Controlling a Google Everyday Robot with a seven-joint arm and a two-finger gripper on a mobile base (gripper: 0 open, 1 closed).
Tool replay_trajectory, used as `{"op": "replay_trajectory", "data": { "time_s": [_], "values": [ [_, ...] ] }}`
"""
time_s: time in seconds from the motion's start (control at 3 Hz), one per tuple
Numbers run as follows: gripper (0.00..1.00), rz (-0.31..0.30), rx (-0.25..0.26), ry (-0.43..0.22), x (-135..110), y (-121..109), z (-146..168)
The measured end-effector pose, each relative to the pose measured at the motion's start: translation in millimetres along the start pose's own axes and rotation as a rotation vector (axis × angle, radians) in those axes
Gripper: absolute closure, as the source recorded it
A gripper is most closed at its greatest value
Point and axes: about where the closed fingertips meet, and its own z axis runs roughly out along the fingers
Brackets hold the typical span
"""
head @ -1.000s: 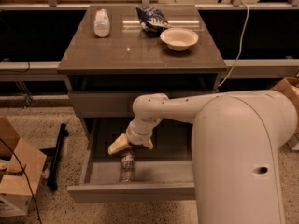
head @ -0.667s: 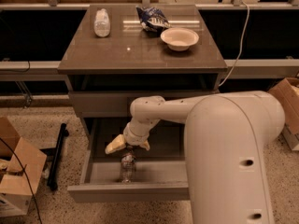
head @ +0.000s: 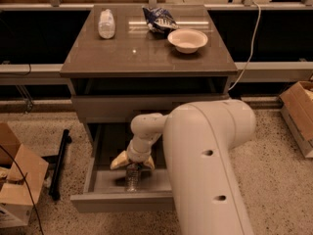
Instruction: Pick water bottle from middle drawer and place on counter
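Bottle not yet grasped; lifting and placing are left.
The gripper (head: 132, 163) is low in the middle drawer (head: 112, 202), fingers spread on both sides of the water bottle (head: 132, 178) lying just beneath it; the counter (head: 146, 55) is well above.

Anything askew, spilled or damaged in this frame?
Nothing stands out. The water bottle lies on its side in the open middle drawer, the hand straddling it with fingers open. On the counter, only a crumpled snack bag looks untidy; nothing spilled.

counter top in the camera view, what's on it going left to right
white bottle → crumpled snack bag → bowl; the gripper is down in the open middle drawer, over the water bottle
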Motion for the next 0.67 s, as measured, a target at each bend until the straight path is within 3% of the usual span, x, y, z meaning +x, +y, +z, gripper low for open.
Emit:
{"op": "replay_trajectory", "data": {
  "time_s": [0.33, 0.67],
  "values": [
    [0.14, 0.073, 0.020, 0.053, 5.3, -7.3, 31.3],
    [0.39, 0.114, 0.036, 0.067, 8.8, -10.9, 39.6]
  ]
}}
